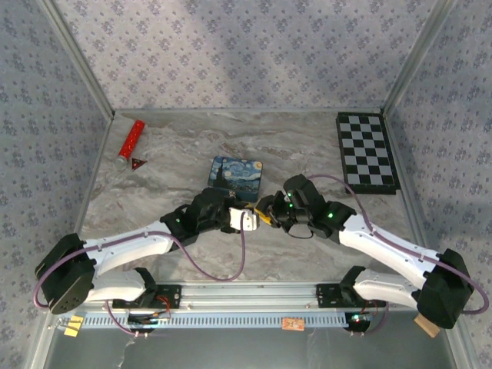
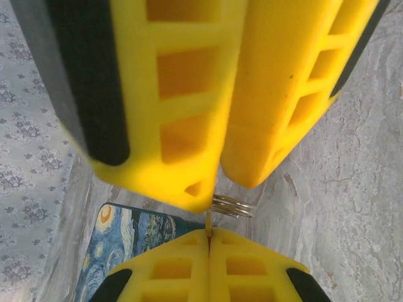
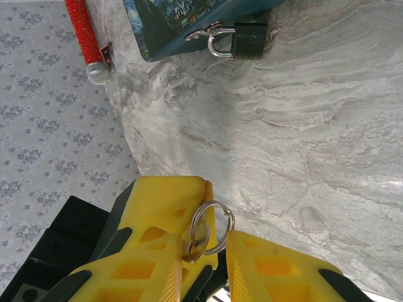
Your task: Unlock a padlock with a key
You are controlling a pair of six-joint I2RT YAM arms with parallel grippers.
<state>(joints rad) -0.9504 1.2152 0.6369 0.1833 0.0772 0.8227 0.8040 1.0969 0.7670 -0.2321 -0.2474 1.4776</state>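
Padlock (image 3: 242, 41): lies on the marble tabletop (image 3: 302, 138), touching the near edge of the blue tin (image 3: 170, 19). Shackle is down. It seems to pass through a small silvery clasp on the tin, though I cannot be sure. Keyhole is not visible from here. Nothing is holding the lock body.

Key (image 3: 196, 242) and key ring (image 2: 233, 206): up off the tabletop, well apart from the padlock, where the two arms meet nose to nose.

Left gripper (image 2: 208, 236): fingers clenched tight. A thin sliver shows at the seam, which I take to be the key seen edge-on, with the ring poking out just past the tips.

Right gripper (image 2: 221, 182): fingers stand a little apart on either side of the ring. I cannot tell whether they pinch anything.

Judged step: passing the key from one hand to the other. The lock is untouched.

Risks noted:
- If the left fingers let go before the right has a firm bite, the key drops to the tabletop and lies flat, which makes it awkward to pick up.
- If the right fingers take the ring and not the key, the key will dangle and swing, and the blade cannot be aimed.
- The lock is small and unbraced, so a push from the blade would likely slide or swivel it, perhaps taking the tin along.
- Both sets of fingers crowd one small object, so a slight misjudgement could knock it loose.
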